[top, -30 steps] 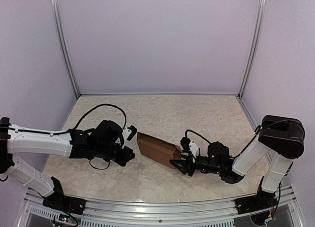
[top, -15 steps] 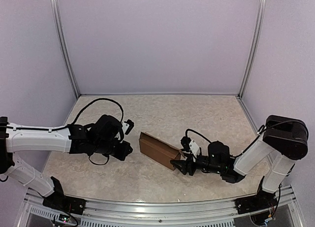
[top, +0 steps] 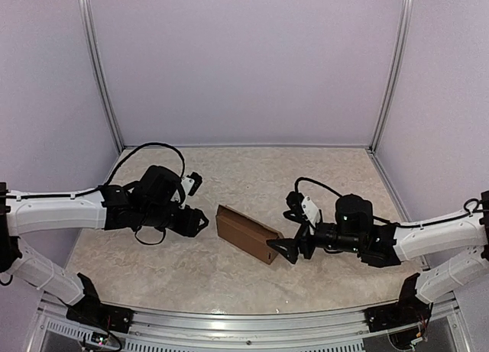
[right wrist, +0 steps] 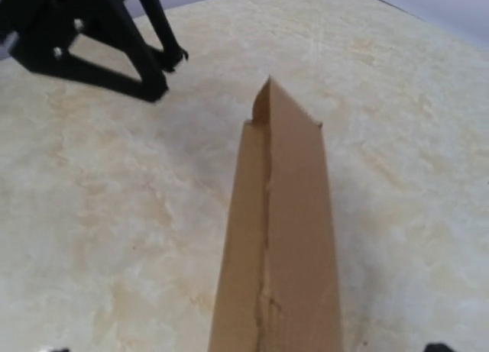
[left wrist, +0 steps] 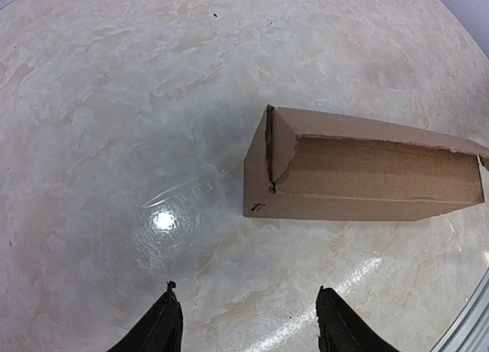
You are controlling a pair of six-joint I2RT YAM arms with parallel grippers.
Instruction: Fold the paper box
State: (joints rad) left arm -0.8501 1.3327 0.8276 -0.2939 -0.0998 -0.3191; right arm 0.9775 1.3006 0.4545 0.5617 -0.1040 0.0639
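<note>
The left gripper hangs low over the marbled table, left of centre. Its jaws are parted and hold nothing. Just to its right, apart from it, the paper box lies open on the tabletop as a long brown carton, slanting from far-left to near-right. At the box's near-right end sits the right gripper, its jaws spread wide to either side of that end. The wrist view is too tight to tell whether its fingers touch the cardboard.
</note>
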